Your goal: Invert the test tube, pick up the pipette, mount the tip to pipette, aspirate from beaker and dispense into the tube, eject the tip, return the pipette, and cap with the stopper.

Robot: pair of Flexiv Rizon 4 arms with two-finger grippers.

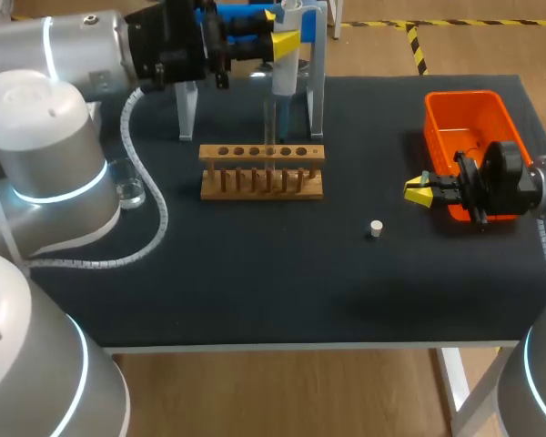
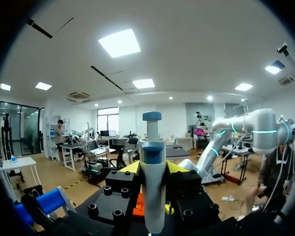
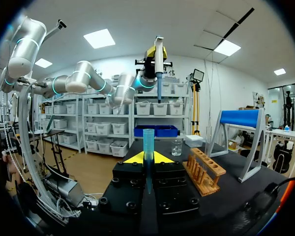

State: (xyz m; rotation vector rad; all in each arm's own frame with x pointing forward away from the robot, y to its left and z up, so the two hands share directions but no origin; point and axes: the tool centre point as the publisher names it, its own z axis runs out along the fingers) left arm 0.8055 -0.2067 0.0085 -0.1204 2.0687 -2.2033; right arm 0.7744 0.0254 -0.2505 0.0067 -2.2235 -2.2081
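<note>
The pipette (image 1: pixel 285 73) is already picked up. The left gripper (image 2: pixel 152 169) squeezes it from both sides, high over the wooden rack (image 1: pixel 262 171). The pipette tip (image 3: pixel 148 147) stands pinched in the right gripper (image 1: pixel 417 192), beside the orange bin (image 1: pixel 461 94). I can't tell if the test tube is filled. The stopper (image 1: pixel 376 228) lies loose on the table (image 1: pixel 255 291), so capping is left to do.

The rack (image 1: pixel 262 171) stands mid-way on the table (image 1: pixel 255 291), the stand (image 1: pixel 318 91) behind it, the beaker (image 1: pixel 129 189) at its left, the bin (image 1: pixel 462 95) far right, the stopper (image 1: pixel 376 228) between them, nearer the front.
</note>
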